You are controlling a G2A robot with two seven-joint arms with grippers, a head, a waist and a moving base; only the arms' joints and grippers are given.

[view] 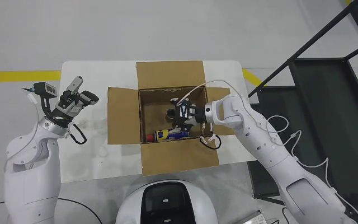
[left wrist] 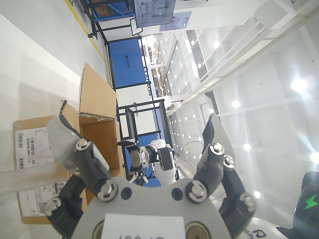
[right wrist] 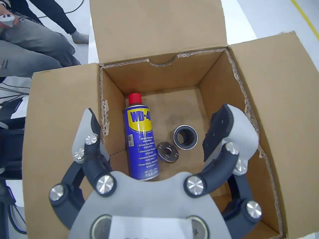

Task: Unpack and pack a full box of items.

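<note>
The right hand (right wrist: 155, 115) hangs above the open box (right wrist: 159, 21) with its fingers spread wide and nothing between them. Its ribbed dark pads face a spray can (right wrist: 140, 138) lying on its side on the box floor, close along one wall. That closeness is likely the main hazard: a finger going down on the wall side may have no gap to enter and could jam on cardboard or shove the can. The can is a smooth, glossy metal cylinder with a red plastic cap, so it may roll or slip from an off-centre pinch. A small flanged disc (right wrist: 169, 152) of dull metal sits just beside it, with a short, thick dark ring (right wrist: 185, 137) against the disc (whether the disc touches the can I cannot tell). Either could be knocked or caught in the same closing. The box's corrugated edges are torn and ragged, and could snag a finger. The left hand (left wrist: 134, 123), also spread and empty, is well apart over the white surface (view: 89, 151).
</note>
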